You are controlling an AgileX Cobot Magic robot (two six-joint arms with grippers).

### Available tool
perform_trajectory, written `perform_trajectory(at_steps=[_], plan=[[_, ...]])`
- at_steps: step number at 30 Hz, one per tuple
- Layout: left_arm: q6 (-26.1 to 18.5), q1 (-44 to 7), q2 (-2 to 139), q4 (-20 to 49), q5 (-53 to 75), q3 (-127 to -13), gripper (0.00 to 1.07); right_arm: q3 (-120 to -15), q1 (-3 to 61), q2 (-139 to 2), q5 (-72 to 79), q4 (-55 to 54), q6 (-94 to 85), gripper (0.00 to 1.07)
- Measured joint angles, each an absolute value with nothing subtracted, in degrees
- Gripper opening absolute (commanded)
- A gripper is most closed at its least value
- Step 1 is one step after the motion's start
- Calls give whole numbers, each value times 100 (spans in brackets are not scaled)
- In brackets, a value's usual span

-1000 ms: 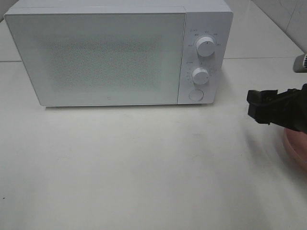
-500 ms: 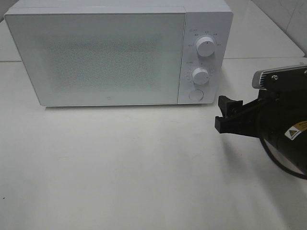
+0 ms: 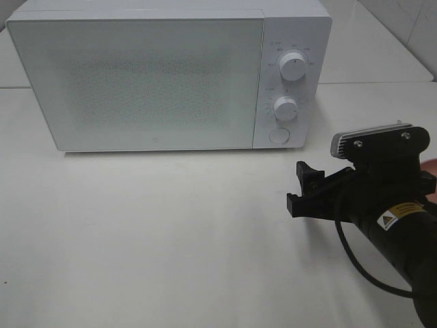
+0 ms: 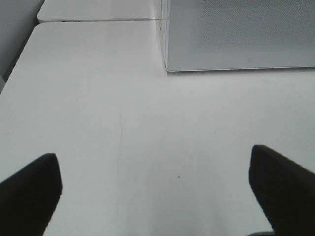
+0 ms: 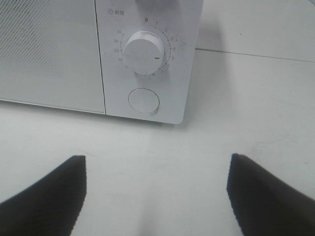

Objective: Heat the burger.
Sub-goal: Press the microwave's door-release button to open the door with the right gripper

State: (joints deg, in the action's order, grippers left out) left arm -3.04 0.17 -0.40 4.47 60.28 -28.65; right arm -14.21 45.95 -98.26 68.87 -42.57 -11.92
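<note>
Far left, left gripper (image 4: pixel 152 162): jaws wide apart, empty, over surface (image 4: pixel 98 98). Microwave (image 3: pixel 157 82) door shut. Right gripper (image 3: pixel 298 186) just below-right of round btn (image 3: pixel 278 135), jaws apart, empty. Burger not in view. Prob. barely begun: opening door, loading, heating all left.

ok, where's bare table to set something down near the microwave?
Biggest free patch: the table in front of the microwave door, from the left edge across to the right gripper. Smaller strip right of the control panel, behind the right arm. Crowded: front right corner, filled by that arm and its cable.
</note>
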Motion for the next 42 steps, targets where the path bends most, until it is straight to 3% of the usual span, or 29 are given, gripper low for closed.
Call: perform_trajectory(at_steps=[17,30,38,42], plan=[[-304,17,-40,447,6028,-2865,98,-1421,4595,-9826,6898,-4274,1690,58],[-304,17,-40,447,6028,-2865,98,-1421,4595,-9826,6898,-4274,5558,27],[-304,17,-40,447,6028,-2865,98,-1421,4595,-9826,6898,-4274,7443,21],[-304,17,-40,447,6028,-2865,98,-1421,4595,-9826,6898,-4274,8279,13]])
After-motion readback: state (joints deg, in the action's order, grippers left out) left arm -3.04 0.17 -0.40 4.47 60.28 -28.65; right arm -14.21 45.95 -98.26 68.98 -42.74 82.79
